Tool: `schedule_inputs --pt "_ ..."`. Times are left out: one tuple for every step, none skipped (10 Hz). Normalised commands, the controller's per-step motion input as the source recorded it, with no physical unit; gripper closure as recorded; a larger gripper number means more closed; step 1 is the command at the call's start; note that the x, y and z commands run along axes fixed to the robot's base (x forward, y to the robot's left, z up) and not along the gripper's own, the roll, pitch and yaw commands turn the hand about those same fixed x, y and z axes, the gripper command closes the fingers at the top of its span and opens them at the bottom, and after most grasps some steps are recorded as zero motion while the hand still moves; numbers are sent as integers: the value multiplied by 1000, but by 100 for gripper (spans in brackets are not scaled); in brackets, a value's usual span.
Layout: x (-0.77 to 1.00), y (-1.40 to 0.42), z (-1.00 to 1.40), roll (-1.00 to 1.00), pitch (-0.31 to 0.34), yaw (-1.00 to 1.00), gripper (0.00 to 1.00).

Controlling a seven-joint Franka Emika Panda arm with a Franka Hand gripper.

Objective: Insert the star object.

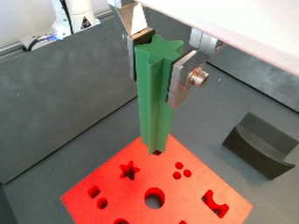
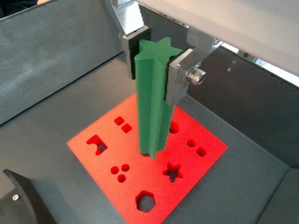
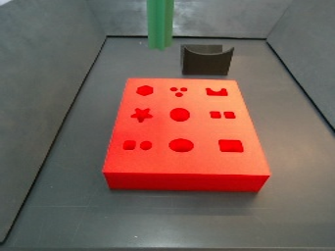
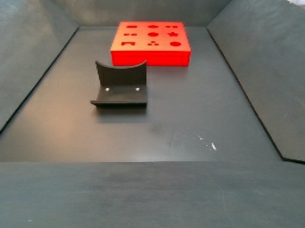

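My gripper (image 1: 158, 70) is shut on the star object (image 1: 155, 96), a long matte green peg with a star-shaped cross-section. The silver fingers (image 1: 179, 85) clamp its upper end, which also shows in a wrist view (image 2: 153, 96). The peg hangs upright, well above the red block (image 1: 111, 197). The block's top has several shaped holes, among them a star hole (image 1: 128, 169) that both wrist views show (image 2: 173, 171). In a side view only the peg's lower part (image 3: 160, 25) shows, up behind the red block (image 3: 183, 162); the gripper is out of frame there.
The fixture (image 3: 206, 59), dark grey with a curved top, stands on the floor beyond the red block; it also shows in a side view (image 4: 119, 85) and in a wrist view (image 1: 260, 144). Grey walls (image 3: 72, 108) enclose the dark floor.
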Motion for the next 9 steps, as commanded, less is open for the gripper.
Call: schedule_inputs --pt "60 -20 -263 -144 -66 71 100" --pt "11 -157 -414 -84 -87 866 100" --pt "9 -157 -446 -16 -117 914 100" --pt "0 0 -337 0 -100 1000 100" --pt "0 0 -349 0 -83 1000 100" --pt "0 0 -340 0 -66 1000 100" --pt "0 0 -283 13 -51 1000 100" --pt "0 0 -251 20 -56 1000 100" --pt "17 -371 -246 16 -66 751 100"
